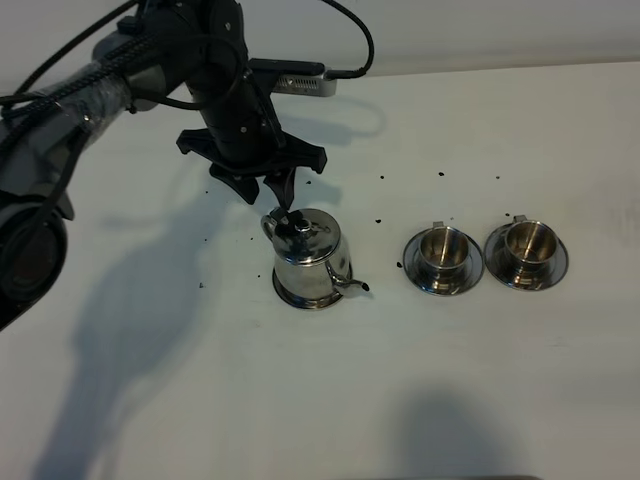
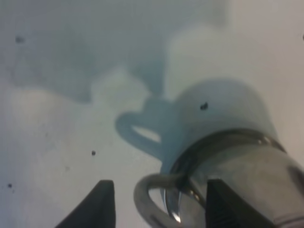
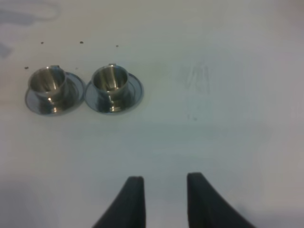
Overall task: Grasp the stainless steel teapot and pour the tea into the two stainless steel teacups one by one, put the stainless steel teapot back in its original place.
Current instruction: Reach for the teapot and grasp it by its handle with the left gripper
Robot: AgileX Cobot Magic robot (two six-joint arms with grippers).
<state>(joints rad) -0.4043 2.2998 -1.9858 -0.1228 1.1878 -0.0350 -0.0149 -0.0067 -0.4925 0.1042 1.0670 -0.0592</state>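
Over at the left gripper [image 2: 160,186]: jaws well apart, clamped on nothing. Straddles the loop handle [image 2: 151,199] of the stainless steel teapot [image 1: 312,258], one finger [image 2: 101,205] outside the loop with bare desk [image 2: 52,142] showing in between, the other finger [image 2: 222,204] in against the pot's body, contact there too blurred to call. From on high, hangs just above the teapot's handle side, fingers pointing down beside the knobbed lid [image 1: 300,226]. Teapot upright on its round saucer [image 1: 296,297] near the middle of the desk, handle toward the far left corner, spout [image 1: 352,285] toward the right edge. Further along toward that right edge, first teacup [image 1: 443,252] and second teacup [image 1: 527,243], upright on cup saucers [image 1: 420,280] lying rim to rim, both well apart from the left gripper. Now the right gripper [image 3: 165,178]: jaws a narrow gap apart, only bare desk between them, gripping nothing, well apart from both teacups.
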